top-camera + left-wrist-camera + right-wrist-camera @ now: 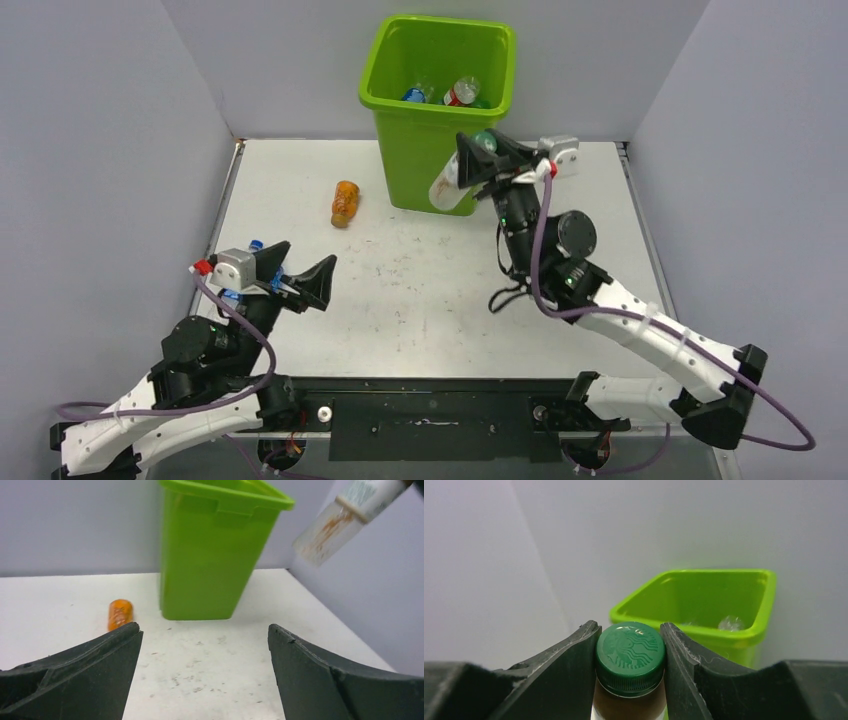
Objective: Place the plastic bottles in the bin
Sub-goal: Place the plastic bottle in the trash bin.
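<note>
Though empty, L gripper [204, 630] jaws wide apart; R gripper [629, 627] tight on green-capped bottle [630, 656] near bin [402, 150].

The left arm [110, 432] and right arm [640, 322] share white shells, black joints and purple cables [545, 270]. The left end effector [308, 258] and right end effector [483, 148] have matte black wedge fingers [80, 680]; the left's grey block [238, 267] seemingly carries a red tab [203, 267].
</note>
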### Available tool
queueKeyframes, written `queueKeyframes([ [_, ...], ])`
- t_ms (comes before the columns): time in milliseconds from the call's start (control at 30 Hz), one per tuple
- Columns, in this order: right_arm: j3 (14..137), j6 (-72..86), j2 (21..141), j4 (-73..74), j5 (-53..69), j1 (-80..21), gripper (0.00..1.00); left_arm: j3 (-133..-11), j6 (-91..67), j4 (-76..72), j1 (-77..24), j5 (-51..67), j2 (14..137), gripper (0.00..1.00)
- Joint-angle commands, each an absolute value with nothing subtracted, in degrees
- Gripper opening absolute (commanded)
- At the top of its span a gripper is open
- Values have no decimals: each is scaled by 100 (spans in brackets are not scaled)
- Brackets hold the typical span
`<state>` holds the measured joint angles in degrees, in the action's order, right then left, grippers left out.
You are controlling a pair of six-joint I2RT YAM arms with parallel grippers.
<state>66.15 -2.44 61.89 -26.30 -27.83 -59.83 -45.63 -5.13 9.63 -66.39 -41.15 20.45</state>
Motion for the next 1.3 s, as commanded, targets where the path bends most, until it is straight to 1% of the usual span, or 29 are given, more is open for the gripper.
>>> queueKeyframes([
  [0, 7414, 606, 6830, -4270, -1681, -4698, 5, -3781, -159, 833, -6653, -5104, 1607, 96],
  [133, 8391, 1274, 7722, -4587, -1224, -3892, 5, -3529, -179, 730, -6614, -4868, 1274, 96],
  [233, 9046, 1877, 8354, -4691, -983, -3349, 5, -3558, -226, 933, -6601, -4985, 1158, 96],
  [300, 9381, 2051, 8714, -4759, -1036, -3104, 5, -3528, -228, 974, -6594, -5051, 1067, 96],
  [400, 9988, 1797, 9402, -4536, -1325, -2939, 5, -3478, -220, 960, -6583, -5000, 994, 96],
  [500, 11085, 947, 10278, -3675, -1439, -2915, 5, -3442, -238, 926, -6507, -4842, 1078, 96],
  [633, 11516, 100, 11031, -3658, -1446, -2916, 5, -3498, -320, 1094, -6186, -4488, 1439, 96],
  [733, 12258, -244, 11583, -3152, -1361, -2904, 5, -3577, -464, 1218, -5846, -4133, 1741, 96],
  [767, 12608, -249, 11786, -2733, -1355, -2882, 10, -3591, -485, 1229, -5750, -3987, 1825, 96],
  [800, 12880, -215, 11932, -2505, -1357, -2856, 31, -3602, -496, 1230, -5681, -3901, 1904, 96],
  [833, 12927, -136, 11973, -2476, -1331, -2814, 57, -3618, -505, 1225, -5624, -3849, 1959, 96],
  [867, 12905, -28, 11953, -2471, -1291, -2786, 77, -3620, -509, 1214, -5579, -3809, 2009, 96],
  [900, 12914, 120, 11933, -2423, -1282, -2769, 86, -3629, -510, 1213, -5546, -3793, 2049, 96],
  [933, 12936, 216, 11905, -2383, -1274, -2769, 91, -3620, -503, 1199, -5519, -3778, 2072, 96],
  [967, 12955, 287, 11871, -2351, -1238, -2773, 95, -3618, -501, 1179, -5500, -3778, 2086, 96],
  [1067, 12928, 708, 11628, -2278, -1015, -2783, 100, -3583, -501, 1143, -5477, -3819, 2103, 96],
  [1133, 12711, 902, 11301, -2315, -905, -2902, 94, -3548, -529, 1105, -5476, -3925, 2100, 96],
  [1267, 11921, 1006, 10350, -2204, -825, -3384, 92, -3499, -708, 1031, -5459, -4491, 2200, 96],
])
